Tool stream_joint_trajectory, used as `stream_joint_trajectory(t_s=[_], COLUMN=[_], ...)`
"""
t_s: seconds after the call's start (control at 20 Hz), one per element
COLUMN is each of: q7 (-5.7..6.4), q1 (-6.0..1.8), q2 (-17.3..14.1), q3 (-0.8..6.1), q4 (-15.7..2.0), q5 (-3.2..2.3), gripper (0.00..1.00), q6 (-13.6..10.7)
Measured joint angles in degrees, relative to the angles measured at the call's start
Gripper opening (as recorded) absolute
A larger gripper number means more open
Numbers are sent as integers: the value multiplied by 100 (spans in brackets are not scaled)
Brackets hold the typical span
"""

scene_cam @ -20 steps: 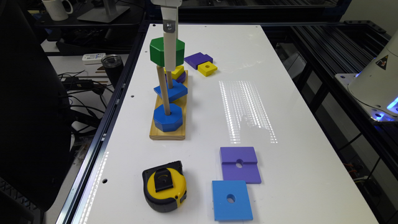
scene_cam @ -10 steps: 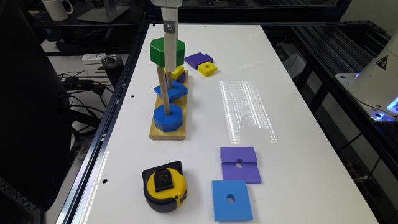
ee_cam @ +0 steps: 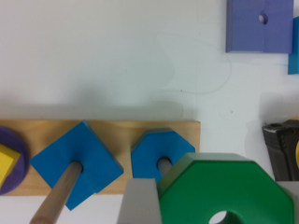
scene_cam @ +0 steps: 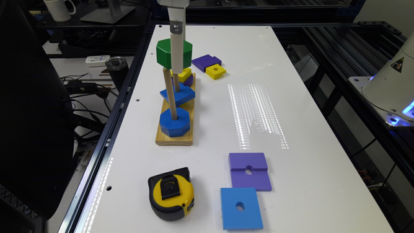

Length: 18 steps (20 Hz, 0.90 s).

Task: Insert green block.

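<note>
The end effector (scene_cam: pixel 175 60) is closed on the thick dark-green octagonal block (scene_cam: pixel 165 53), held high above the tabletop (scene_cam: pixel 291 97). In the wrist view, the block's round hole sits slightly aside of the wooden peg (scene_cam: pixel 169 94) rising from the blue octagonal block (scene_cam: pixel 174 122); alignment appears to be needed before lowering.

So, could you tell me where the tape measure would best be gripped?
Across the tape measure's two curved rubber edges, coming straight down from above. It lies flat with its clip up, so the broad faces are out of reach; the rounded rim gives two opposite sides.
</note>
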<state>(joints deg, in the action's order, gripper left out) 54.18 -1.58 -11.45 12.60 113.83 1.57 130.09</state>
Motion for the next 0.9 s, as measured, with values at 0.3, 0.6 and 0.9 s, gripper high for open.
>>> stream_joint_trajectory(t_s=[0.3, 0.6, 0.9], q7=[0, 0, -3], q1=[-2, -2, -3], q2=[0, -1, -55], q3=[0, -1, -3], q4=[-3, -8, -32], q5=[0, 0, 0], gripper=[0, 0, 0], q6=[12, 31, 167])
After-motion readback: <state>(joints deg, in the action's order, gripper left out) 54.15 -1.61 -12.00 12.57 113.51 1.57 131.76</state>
